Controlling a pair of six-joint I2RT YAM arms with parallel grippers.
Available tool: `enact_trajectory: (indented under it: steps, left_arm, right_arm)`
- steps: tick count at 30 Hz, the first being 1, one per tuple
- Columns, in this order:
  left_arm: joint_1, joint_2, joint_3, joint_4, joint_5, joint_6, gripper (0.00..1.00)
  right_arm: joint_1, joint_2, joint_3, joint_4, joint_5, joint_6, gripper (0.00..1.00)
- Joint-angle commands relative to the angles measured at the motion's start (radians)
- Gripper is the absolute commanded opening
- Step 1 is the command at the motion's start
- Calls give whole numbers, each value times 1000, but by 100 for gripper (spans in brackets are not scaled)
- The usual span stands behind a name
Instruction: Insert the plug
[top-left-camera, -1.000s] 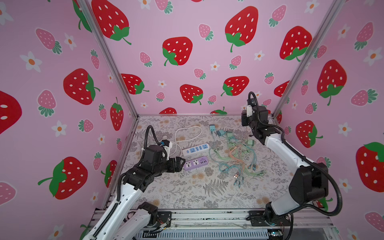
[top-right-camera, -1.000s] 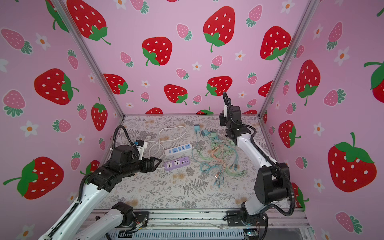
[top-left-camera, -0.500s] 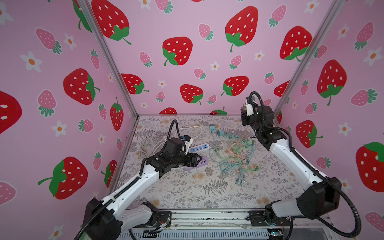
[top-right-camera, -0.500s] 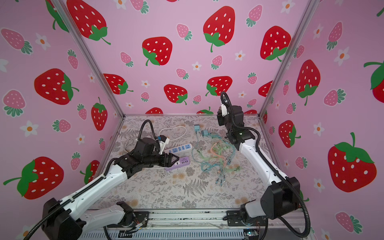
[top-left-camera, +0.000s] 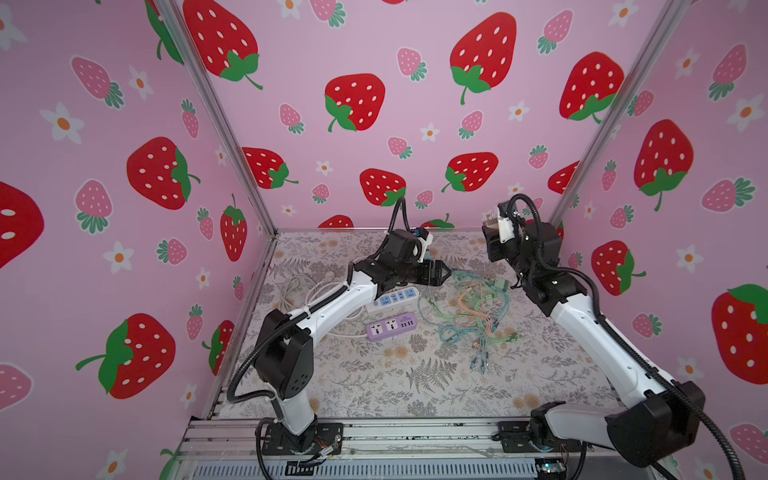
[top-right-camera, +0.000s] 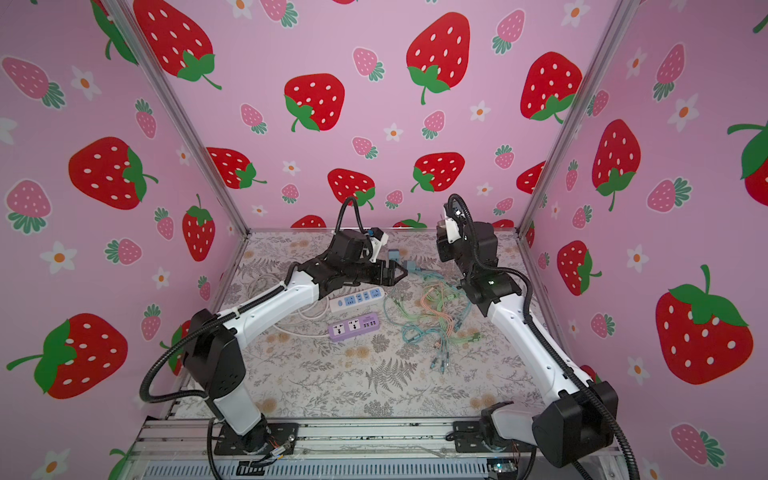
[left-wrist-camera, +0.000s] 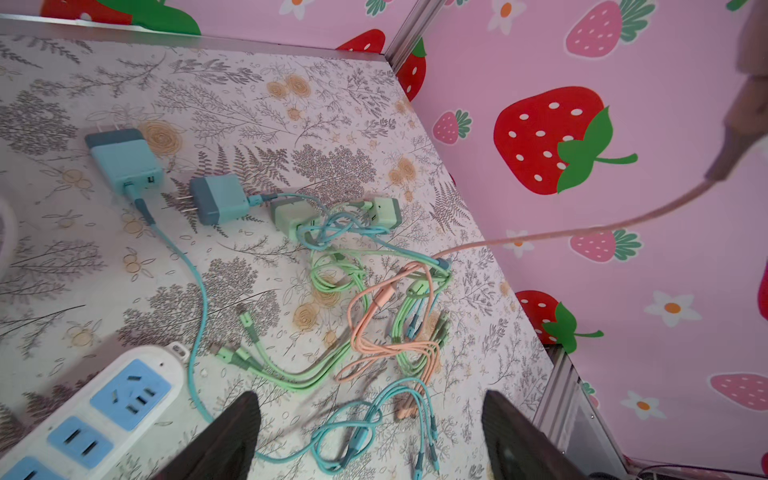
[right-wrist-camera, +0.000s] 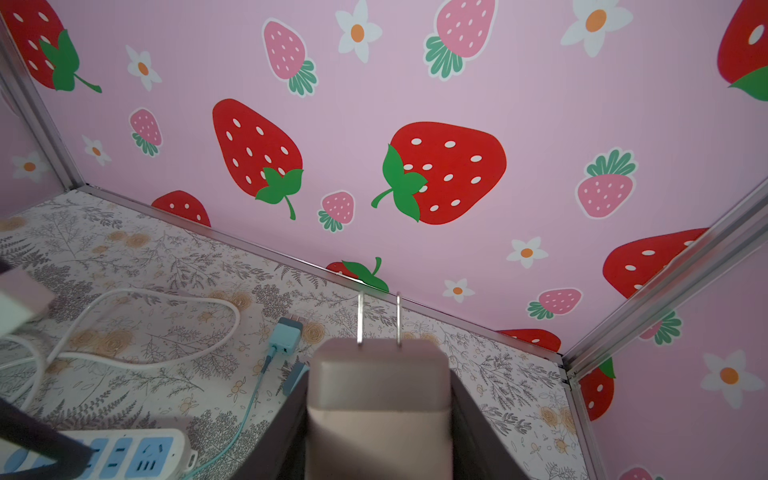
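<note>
My right gripper (right-wrist-camera: 378, 388) is shut on a beige-pink plug (right-wrist-camera: 378, 399), whose two metal prongs (right-wrist-camera: 379, 318) point toward the back wall. In both top views it hangs high at the back right (top-left-camera: 496, 226) (top-right-camera: 448, 227). A pink cable (left-wrist-camera: 582, 228) runs from it down into the cable tangle. A white power strip with blue sockets (top-left-camera: 395, 298) (left-wrist-camera: 95, 415) (right-wrist-camera: 124, 453) lies left of centre. A purple power strip (top-left-camera: 390, 326) (top-right-camera: 354, 326) lies in front of it. My left gripper (top-left-camera: 442, 274) (left-wrist-camera: 370, 434) is open and empty, above the white strip's far end and the cables.
A tangle of green, blue and pink cables (top-left-camera: 469, 316) (left-wrist-camera: 374, 324) covers the mat right of the strips. Blue chargers (left-wrist-camera: 124, 160) (left-wrist-camera: 218, 199) and green chargers (left-wrist-camera: 291, 216) lie behind it. The white strip's cord (right-wrist-camera: 145, 324) coils at the left. Pink walls enclose three sides.
My left arm has swung from the left side, past the purple strip, to the back centre above the white strip's end. My right gripper has kept its place and its plug.
</note>
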Motion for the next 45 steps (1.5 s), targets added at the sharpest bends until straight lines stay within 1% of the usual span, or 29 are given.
enact_trajectory:
  steps: [1, 6, 9, 16, 20, 30, 35, 41, 45]
  left_arm:
    - [-37, 79, 91, -20, 56, -117, 87]
    - [-74, 200, 192, -16, 111, -218, 86]
    - [-77, 243, 216, 15, 129, -281, 85]
    - [-78, 314, 255, 69, 169, -381, 85]
    - [-77, 350, 259, 121, 165, -447, 85]
    - [-75, 434, 323, 200, 182, -563, 84]
    - [-76, 459, 334, 213, 187, -592, 81]
    - [-78, 495, 353, 223, 192, -619, 75]
    - [-78, 511, 364, 227, 193, -627, 67]
  right_arm:
    - [5, -38, -21, 31, -53, -22, 34]
    - [5, -63, -59, 49, -75, -26, 33]
    - [5, -82, -86, 63, -90, -26, 34]
    - [5, -126, -138, 98, -130, -24, 34]
    - [5, -138, -154, 109, -161, -23, 33]
    - [6, -165, -184, 135, -192, -22, 33]
    - [5, -169, -199, 153, -199, -18, 33]
    - [6, -173, -210, 165, -206, -17, 33]
    - [6, -173, -213, 167, -207, -18, 33]
